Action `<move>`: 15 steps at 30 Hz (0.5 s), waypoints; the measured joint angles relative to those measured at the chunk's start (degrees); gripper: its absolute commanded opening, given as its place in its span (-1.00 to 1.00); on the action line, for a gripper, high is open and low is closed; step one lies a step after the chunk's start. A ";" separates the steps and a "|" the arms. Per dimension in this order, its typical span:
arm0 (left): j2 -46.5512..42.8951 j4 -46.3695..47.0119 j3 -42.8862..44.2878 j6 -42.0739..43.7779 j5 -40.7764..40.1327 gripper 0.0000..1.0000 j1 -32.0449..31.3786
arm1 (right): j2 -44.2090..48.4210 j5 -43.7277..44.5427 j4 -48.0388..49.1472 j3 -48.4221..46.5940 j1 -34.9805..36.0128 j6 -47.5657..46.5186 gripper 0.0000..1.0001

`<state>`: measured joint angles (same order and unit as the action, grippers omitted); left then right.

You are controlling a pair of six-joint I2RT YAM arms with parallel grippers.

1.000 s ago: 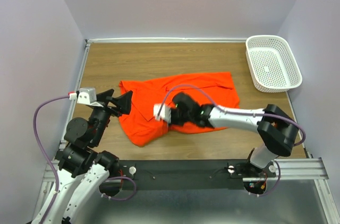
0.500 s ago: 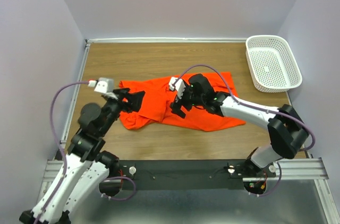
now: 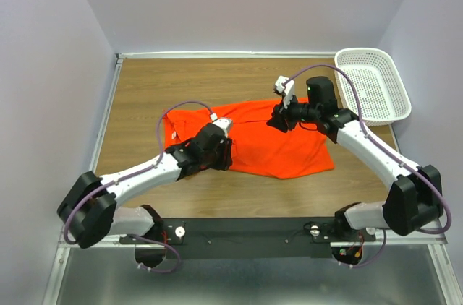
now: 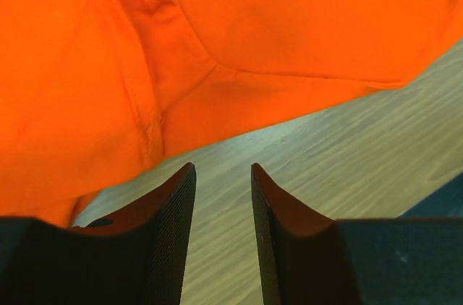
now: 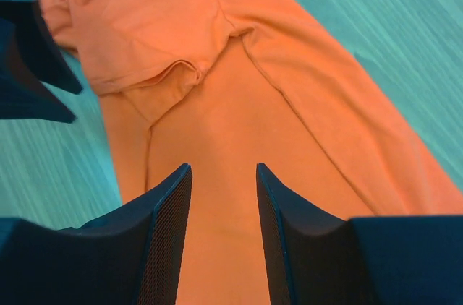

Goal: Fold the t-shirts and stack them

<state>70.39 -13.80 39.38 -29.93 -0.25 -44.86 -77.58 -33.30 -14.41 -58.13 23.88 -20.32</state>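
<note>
At the middle of the surface (image 3: 181, 81), the orange t-shirt (image 3: 275, 147) lies spread but rumpled, one sleeve creased over. Left gripper (image 4: 223, 169): parted, empty, low over bare wood just beside the near hem. Right gripper (image 5: 223, 169): parted, empty, above the far half. Risks: the left closes short of the hem and catches nothing; uneven grabs drag the cloth and skew the fold.

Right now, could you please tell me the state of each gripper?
Left gripper: open, holding nothing, by the edge of the t-shirt.
Right gripper: open, holding nothing, over the t-shirt.
</note>
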 measured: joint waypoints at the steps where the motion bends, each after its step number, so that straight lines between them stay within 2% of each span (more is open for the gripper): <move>1: 1.95 -0.55 1.29 0.02 -1.33 -0.11 -1.22 | 0.04 -0.22 -0.33 0.00 -0.31 0.31 -0.01; 8: 14.10 -4.28 9.51 0.04 -10.86 -0.12 -6.69 | 0.17 -2.54 -2.29 0.00 -0.66 1.55 0.01; 15: 18.49 -7.41 12.26 0.09 -17.05 -0.14 -7.10 | 0.17 -3.06 -2.45 0.00 -1.27 1.88 0.04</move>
<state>88.88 -21.21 51.64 -29.85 -17.30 -51.96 -77.41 -36.36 -16.86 -58.13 22.61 -18.44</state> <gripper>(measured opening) 0.435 0.515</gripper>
